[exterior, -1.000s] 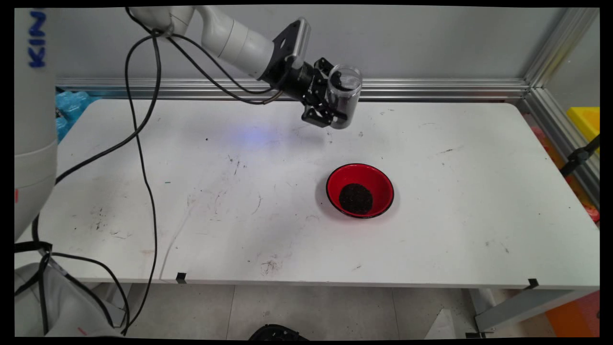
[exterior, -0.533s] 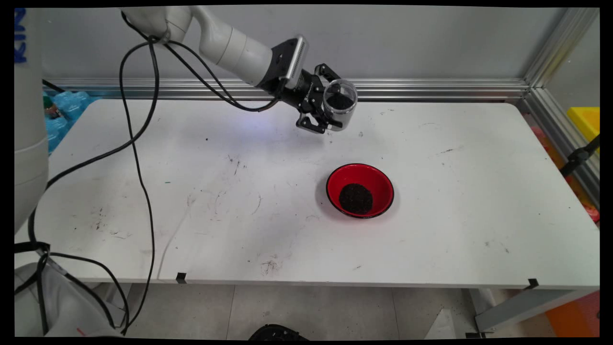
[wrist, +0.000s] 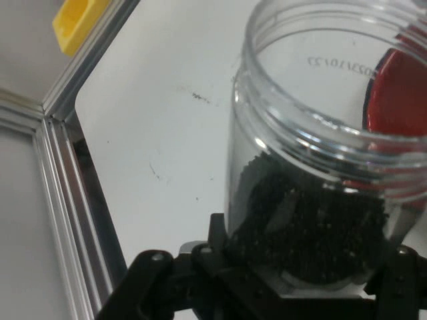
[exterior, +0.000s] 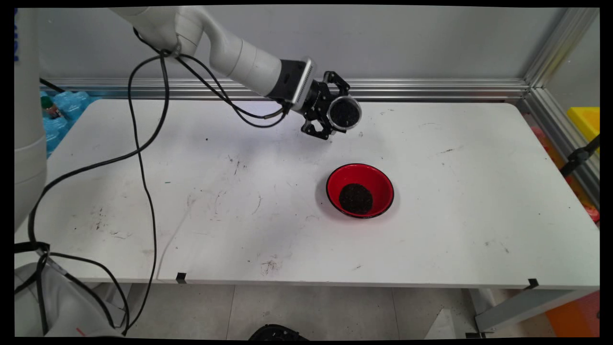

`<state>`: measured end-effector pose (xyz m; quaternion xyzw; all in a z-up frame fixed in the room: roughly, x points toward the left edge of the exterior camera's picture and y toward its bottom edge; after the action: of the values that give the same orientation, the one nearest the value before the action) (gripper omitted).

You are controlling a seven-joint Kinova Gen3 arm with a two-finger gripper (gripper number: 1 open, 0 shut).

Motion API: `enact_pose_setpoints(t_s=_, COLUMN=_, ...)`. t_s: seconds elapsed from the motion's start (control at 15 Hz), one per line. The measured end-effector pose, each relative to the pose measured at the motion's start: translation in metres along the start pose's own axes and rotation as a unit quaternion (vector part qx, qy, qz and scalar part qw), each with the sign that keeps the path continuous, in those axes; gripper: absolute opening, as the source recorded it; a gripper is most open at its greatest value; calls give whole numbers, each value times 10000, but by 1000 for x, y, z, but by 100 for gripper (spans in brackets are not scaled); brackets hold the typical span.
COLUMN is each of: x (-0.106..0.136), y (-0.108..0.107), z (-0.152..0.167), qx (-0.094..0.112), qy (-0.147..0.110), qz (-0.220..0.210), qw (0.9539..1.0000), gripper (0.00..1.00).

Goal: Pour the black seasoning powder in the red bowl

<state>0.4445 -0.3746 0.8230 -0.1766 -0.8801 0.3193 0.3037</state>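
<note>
My gripper [exterior: 335, 117] is shut on a clear plastic jar [exterior: 345, 114] that holds dark granules, above the far middle of the white table [exterior: 479, 191]. The jar is held tilted with its mouth up and toward the camera. In the hand view the jar [wrist: 327, 167] fills the right half, the dark granules [wrist: 307, 233] piled at its lower end by the gripper [wrist: 293, 273]. A red bowl [exterior: 360, 190] with a heap of the same dark granules [exterior: 356, 198] sits on the table nearer the front, below and slightly right of the jar. Its red rim [wrist: 400, 100] shows through the jar.
Black cables [exterior: 143, 158] hang from the arm across the table's left side. An aluminium rail [exterior: 431, 88] runs along the far edge and down the right side. A yellow bin [exterior: 586, 120] stands beyond the right rail, and blue items [exterior: 62, 110] lie off the far left corner.
The gripper has sunk a little and turned the jar a little further over, so its mouth now faces the camera. The bowl has not moved.
</note>
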Motion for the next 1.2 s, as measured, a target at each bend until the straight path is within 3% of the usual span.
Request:
enact_pose_setpoints(t_s=0.6, x=4, y=16, z=18, qx=93, qy=-170, qz=782, qw=9968, gripper=0)
enact_pose_setpoints(t_s=1.2, x=13, y=29, z=30, qx=226, qy=-288, qz=1451, qw=9887, gripper=0)
